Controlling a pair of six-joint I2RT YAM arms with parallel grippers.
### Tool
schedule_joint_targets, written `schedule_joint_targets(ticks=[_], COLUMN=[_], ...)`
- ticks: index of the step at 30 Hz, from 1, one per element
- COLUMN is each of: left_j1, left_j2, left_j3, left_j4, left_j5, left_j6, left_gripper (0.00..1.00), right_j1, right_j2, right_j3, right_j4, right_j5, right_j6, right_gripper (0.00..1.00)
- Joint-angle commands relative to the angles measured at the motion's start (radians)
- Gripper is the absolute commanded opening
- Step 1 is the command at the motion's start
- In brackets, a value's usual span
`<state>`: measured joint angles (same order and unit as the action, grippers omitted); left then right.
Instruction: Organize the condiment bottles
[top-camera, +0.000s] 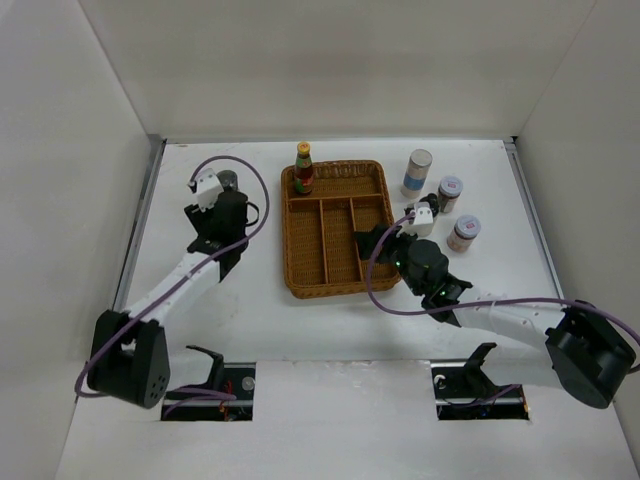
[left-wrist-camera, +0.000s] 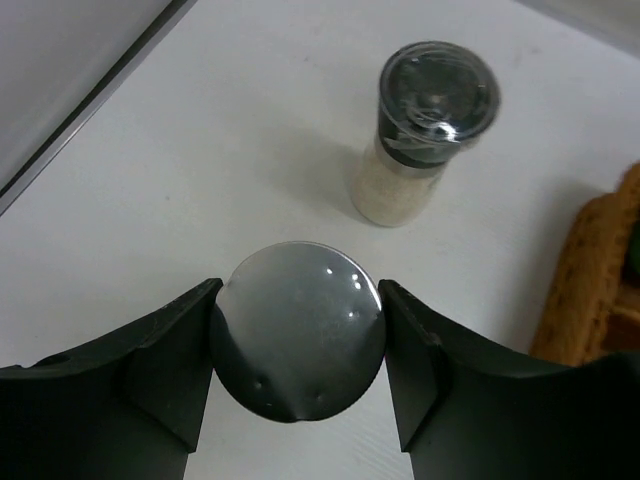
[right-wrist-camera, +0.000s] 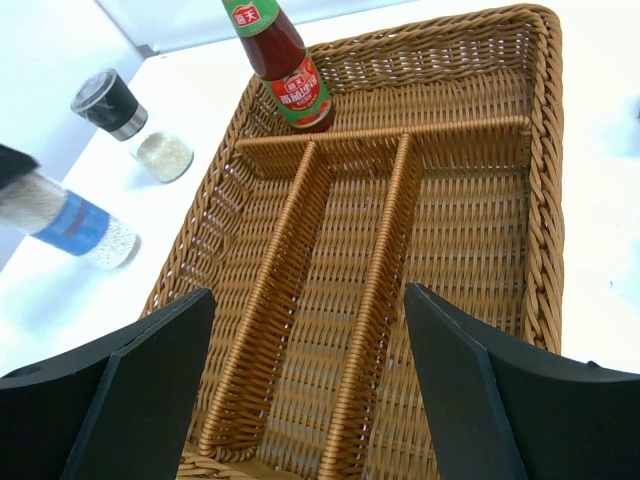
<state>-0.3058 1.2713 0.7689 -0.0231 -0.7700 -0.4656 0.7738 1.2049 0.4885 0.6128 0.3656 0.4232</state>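
Observation:
My left gripper (left-wrist-camera: 300, 295) is shut on the grey top of a white blue-labelled cylinder (left-wrist-camera: 298, 345), left of the wicker tray; the cylinder also shows in the right wrist view (right-wrist-camera: 75, 225). In the top view the left gripper (top-camera: 227, 205) hides it. The grey-lidded jar (left-wrist-camera: 428, 130) stands just beyond, also seen in the top view (top-camera: 228, 180). The dark red sauce bottle (top-camera: 303, 168) stands in the tray's back compartment. My right gripper (right-wrist-camera: 310, 400) is open and empty above the tray's right side (top-camera: 378, 240). The second blue-labelled cylinder (top-camera: 417, 172) and two pink-labelled jars (top-camera: 450, 193) (top-camera: 464, 232) stand right of the tray.
The brown wicker divided tray (top-camera: 340, 292) lies mid-table, with three long front compartments holding nothing. White walls close in the left, back and right. The left wall's metal edge (left-wrist-camera: 90, 100) runs close to the left gripper.

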Motion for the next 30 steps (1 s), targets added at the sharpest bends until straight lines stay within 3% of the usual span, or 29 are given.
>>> schedule_joint_targets(ticks=[1, 6, 12, 22, 30], left_j1=[-0.084, -0.268, -0.419, -0.425, -0.410], left_j2=[-0.182, -0.216, -0.051, 0.232, 0.407], left_j3=[0.010, 0.052, 0.150, 0.308, 0.374], left_j4=[0.078, 0.089, 0.192, 0.330, 0.328], left_j5=[-0.060, -0.104, -0.103, -0.020, -0.023], left_j6=[0.011, 0.018, 0.027, 0.100, 0.108], left_gripper=[0.41, 0.40, 0.40, 0.40, 0.44], right_j1=[0.008, 0.008, 0.008, 0.006, 0.006], right_j2=[-0.005, 0.005, 0.013, 0.021, 0.009], right_j3=[0.015, 0.016, 0.016, 0.021, 0.015], right_j4=[0.042, 0.044, 0.045, 0.042, 0.042], right_j5=[0.001, 0.001, -0.001, -0.002, 0.001], right_j6=[-0.001, -0.001, 0.000, -0.003, -0.003], right_gripper=[0.83, 0.83, 0.83, 0.83, 0.83])
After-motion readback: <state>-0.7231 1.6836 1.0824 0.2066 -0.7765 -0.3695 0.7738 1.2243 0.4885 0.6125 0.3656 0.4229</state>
